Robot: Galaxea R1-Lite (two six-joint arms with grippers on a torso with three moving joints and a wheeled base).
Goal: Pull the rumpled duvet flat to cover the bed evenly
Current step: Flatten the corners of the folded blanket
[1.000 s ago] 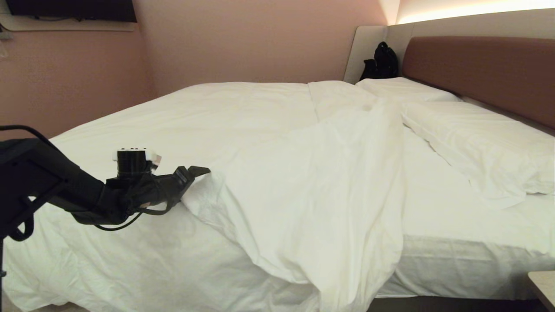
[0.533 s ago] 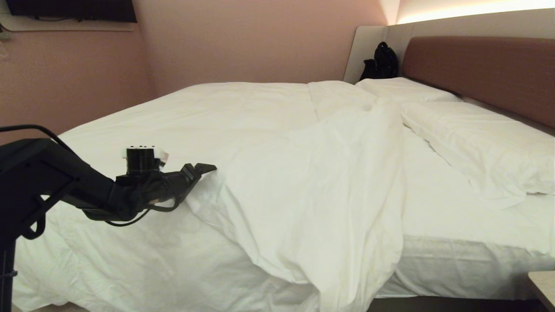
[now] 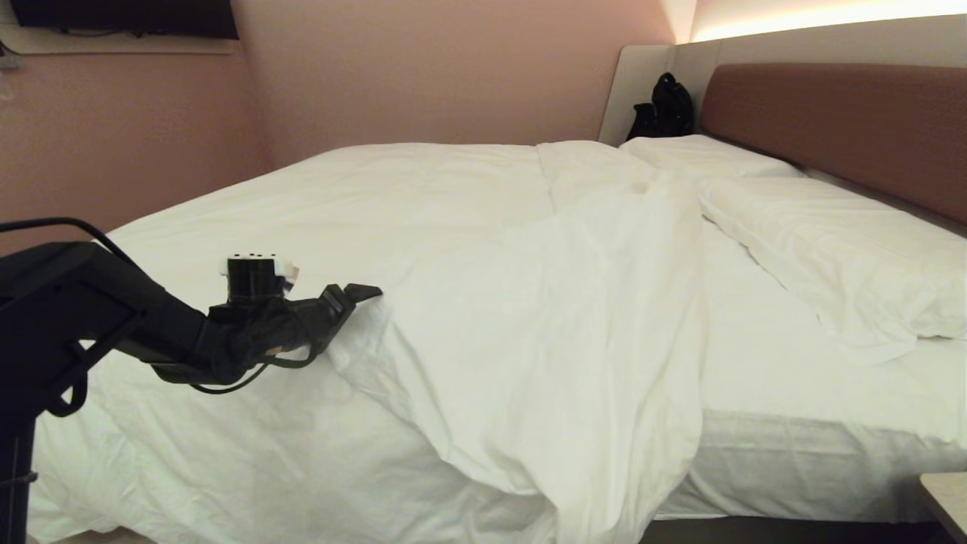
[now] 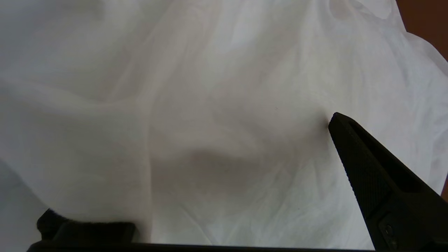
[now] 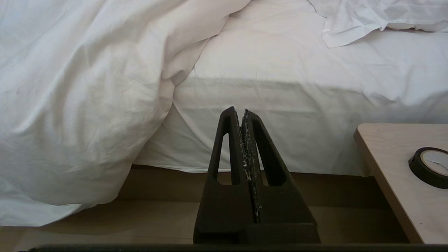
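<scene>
— Left gripper (image 3: 355, 302)?
— Spread wide, fabric of the puffy white duvet (image 3: 529, 325) between its fingers, near the white-sheeted bed's (image 3: 793, 446) near edge.
— Right gripper (image 5: 243, 113)?
— Pressed together, parked beside the bed.

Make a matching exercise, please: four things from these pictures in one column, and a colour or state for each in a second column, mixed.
Things:
1. left gripper
2. right gripper
3. headboard
4. roll of tape

States:
A. reddish-brown, padded
B. shut, low beside the bed
C. black, lying on the wooden side table
D. open, at the fold of the duvet

Pairs: 1-D, 2-B, 3-A, 4-C
</scene>
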